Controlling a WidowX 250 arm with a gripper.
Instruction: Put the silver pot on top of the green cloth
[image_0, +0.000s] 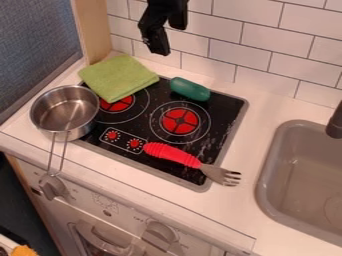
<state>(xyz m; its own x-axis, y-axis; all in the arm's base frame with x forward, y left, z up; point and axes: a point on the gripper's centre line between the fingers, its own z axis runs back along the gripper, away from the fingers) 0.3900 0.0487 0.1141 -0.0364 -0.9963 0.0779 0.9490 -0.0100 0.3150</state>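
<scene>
Six o'clock, reading the dial from centre of view: note small print beside knob (160, 235) on oven front (127, 215); leave untranscribed.

Just past nine: log silver pot (65, 112), upright, at left edge of black stove (222, 116), with bare metal inside and wire handle (51, 155) aimed towards seven. Find just beside green cloth (119, 77), not on top; cannot tell whether touching. Towards four: log second container, grey sink (266, 182), with dark faucet (336, 124) at three.

Twelve: record black gripper (169, 40), high in view, in front of tiled wall (257, 47). Read jaws as spread, with wall in sight between; pinching nothing, clear of cloth and pot.

Eleven: record cloth as folded, lying across stove corner and counter (244, 212). Between twelve and one, near cloth: dark green rounded object (190, 89), on stove. Five: fork (194, 162) with red handle on stove, tines past stove edge, pointing towards four.
</scene>
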